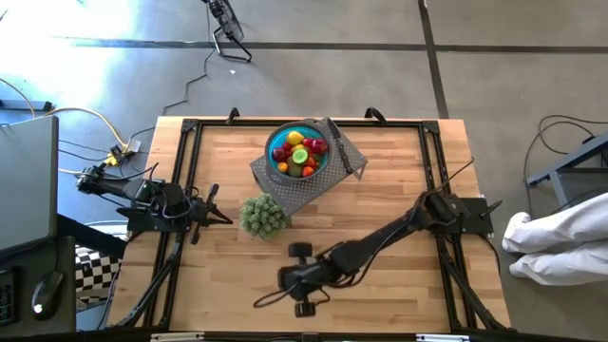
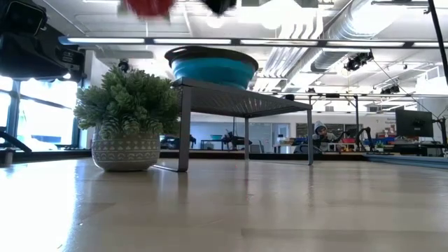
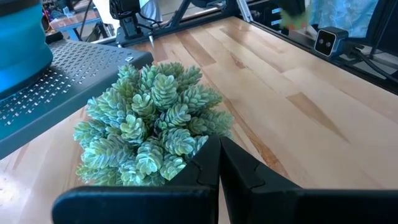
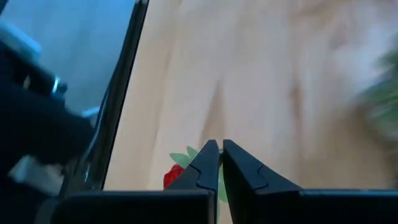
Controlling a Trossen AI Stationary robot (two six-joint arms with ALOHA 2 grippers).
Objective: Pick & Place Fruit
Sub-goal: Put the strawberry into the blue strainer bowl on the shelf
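Your stock on the wooden table (image 1: 399, 190): one blue bowl (image 1: 300, 150) on a grey perforated stand (image 1: 285, 186), holding the fruit (image 1: 298, 152) in red, yellow, orange and lime; one black-handled knife (image 1: 340, 152) beside it; one potted plant (image 1: 262, 216) just off the stand. Your left gripper (image 1: 220, 218), fingers pressed together and empty, waits near the plant. Your right gripper (image 4: 214, 163) sits above the table's near edge, fingers closed, a red piece with green leaf (image 4: 177, 171) under them; whether it is gripped, you cannot tell.

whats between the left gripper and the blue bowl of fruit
In the high view, the small potted plant sits between the shut left gripper and the blue bowl of fruit on its perforated metal stand.
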